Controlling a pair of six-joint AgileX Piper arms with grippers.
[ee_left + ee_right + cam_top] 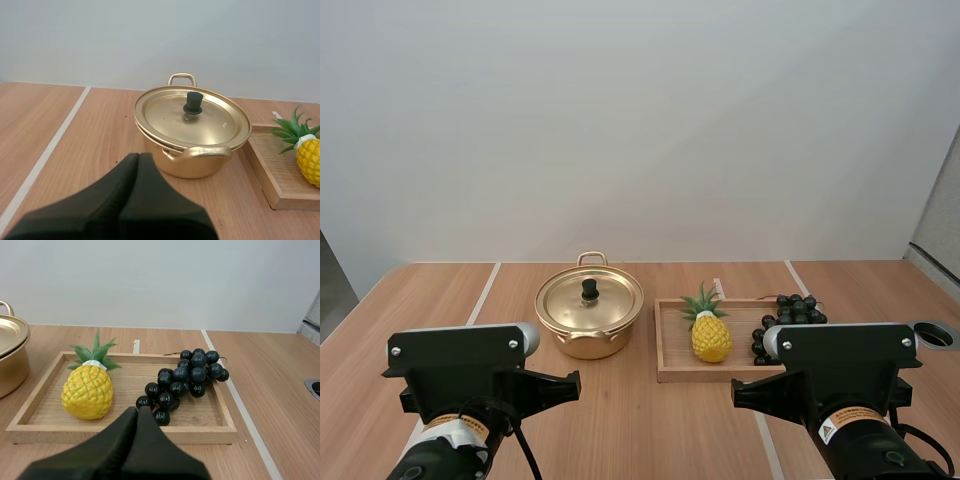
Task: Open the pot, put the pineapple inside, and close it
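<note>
Wooden table [620, 430]: gold pot [586, 338], lid [605, 305] on; pineapple [710, 335] in wooden tray [670, 372] at pot's 3 o'clock. Left gripper [138, 156], right gripper [137, 410] both closed, empty. Opening not begun. Next: left opens, takes black knob [193, 105].

Left arm [470, 385] sits near left, right arm [840, 375] near right, both pointing far; left pincer [138, 156] and right pincer [137, 410] each closed into one dark wedge, gripping nothing
</note>
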